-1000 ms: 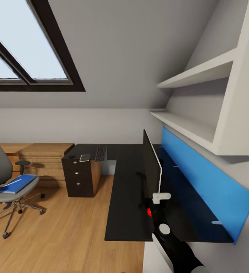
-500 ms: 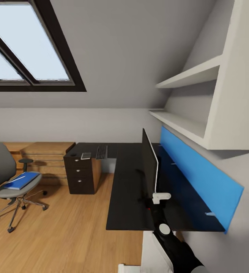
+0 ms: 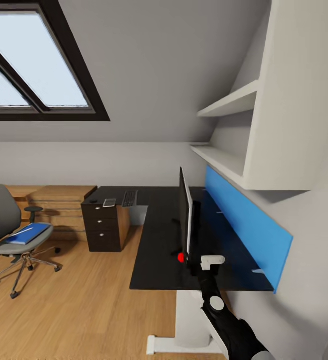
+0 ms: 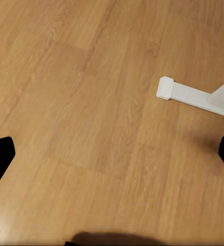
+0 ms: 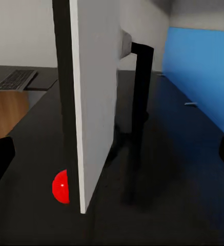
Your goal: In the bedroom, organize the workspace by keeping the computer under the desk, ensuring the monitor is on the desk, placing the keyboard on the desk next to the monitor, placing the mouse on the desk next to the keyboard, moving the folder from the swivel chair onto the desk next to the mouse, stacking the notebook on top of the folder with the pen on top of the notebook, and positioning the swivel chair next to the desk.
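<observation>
The swivel chair (image 3: 6,227) stands far left on the wooden floor (image 3: 74,300), your blue folder (image 3: 28,234) on its seat. The keyboard (image 3: 129,198) lies at the desk's (image 3: 156,255) far end. The monitor (image 3: 185,220) stands edge-on near the right gripper (image 3: 202,265). Both grippers have their fingers spread wide and hold nothing.
</observation>
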Controlling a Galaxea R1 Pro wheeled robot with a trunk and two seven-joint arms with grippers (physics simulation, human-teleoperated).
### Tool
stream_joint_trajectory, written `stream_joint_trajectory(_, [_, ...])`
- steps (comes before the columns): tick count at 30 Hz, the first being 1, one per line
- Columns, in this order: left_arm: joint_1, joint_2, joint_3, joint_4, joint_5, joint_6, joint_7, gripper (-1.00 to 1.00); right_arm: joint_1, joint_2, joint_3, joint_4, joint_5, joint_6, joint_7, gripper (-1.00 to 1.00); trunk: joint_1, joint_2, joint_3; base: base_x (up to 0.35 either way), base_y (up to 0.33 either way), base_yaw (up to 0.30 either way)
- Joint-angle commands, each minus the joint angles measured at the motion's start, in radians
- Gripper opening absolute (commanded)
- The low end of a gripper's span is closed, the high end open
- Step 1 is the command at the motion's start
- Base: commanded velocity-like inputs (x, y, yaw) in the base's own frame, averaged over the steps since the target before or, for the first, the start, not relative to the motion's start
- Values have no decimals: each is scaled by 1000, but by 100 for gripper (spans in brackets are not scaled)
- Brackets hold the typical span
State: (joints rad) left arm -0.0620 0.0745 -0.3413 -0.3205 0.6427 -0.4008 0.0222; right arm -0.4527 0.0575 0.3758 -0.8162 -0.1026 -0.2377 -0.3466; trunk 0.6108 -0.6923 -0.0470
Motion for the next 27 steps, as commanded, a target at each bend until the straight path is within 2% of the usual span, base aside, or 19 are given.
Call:
stream_joint_trajectory(1, [-1, 1, -8, 0, 9, -4, 2, 100, -1, -1, 5, 1, -11, -6, -5, 100, 0, -2, -2, -116, -212, 0])
stream_joint_trajectory(12, [-1, 2, -7, 0, 9, -4, 2, 100, -1, -1, 5, 16, -11, -7, -4, 100, 0, -2, -2, -167, -176, 0])
stream_joint_trajectory(16, [-1, 4, -6, 0, 9, -4, 2, 100, -1, 3, 10, 50, -11, -7, -4, 100, 0, -2, -2, -201, -146, 0])
stream_joint_trajectory(23, [-1, 5, -7, 0, 9, -4, 2, 100, -1, 41, 9, 102, -11, -3, -7, 100, 0, -2, -2, -223, 11, 0])
stream_joint_trajectory(27, [-1, 6, -9, 0, 9, -4, 2, 100, -1, 47, 4, 133, -13, 1, -7, 100, 0, -2, -2, -247, 168, 0])
